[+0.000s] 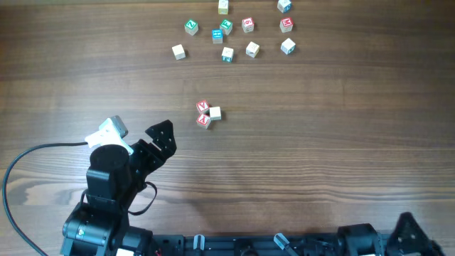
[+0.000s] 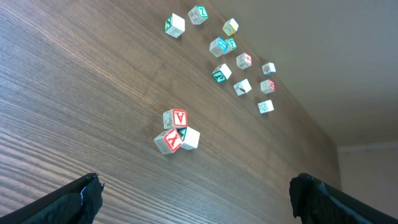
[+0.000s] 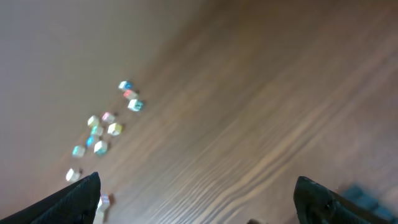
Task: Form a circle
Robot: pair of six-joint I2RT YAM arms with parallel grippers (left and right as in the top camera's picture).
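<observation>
The circle [image 1: 207, 114] is a tight group of three small wooden cubes, two with red letters and one pale, touching one another at mid-table. The left wrist view shows the group [image 2: 176, 130] ahead of my left gripper [image 2: 196, 186], whose fingers stand wide apart with only bare wood between them. From overhead, my left gripper [image 1: 158, 136] sits left of and nearer than the cubes, apart from them. My right gripper [image 1: 407, 226] is moving above the near right edge, far from the cubes. It is open [image 3: 196, 186] and empty; its blurred view shows one cube [image 3: 103, 202] beside the left finger.
A looser spread of several mixed-colour cubes [image 1: 234, 32] lies along the far edge of the wooden table [image 1: 341, 128]; the same spread [image 2: 233, 50] shows up the left wrist view. A black cable [image 1: 28, 160] loops at the near left.
</observation>
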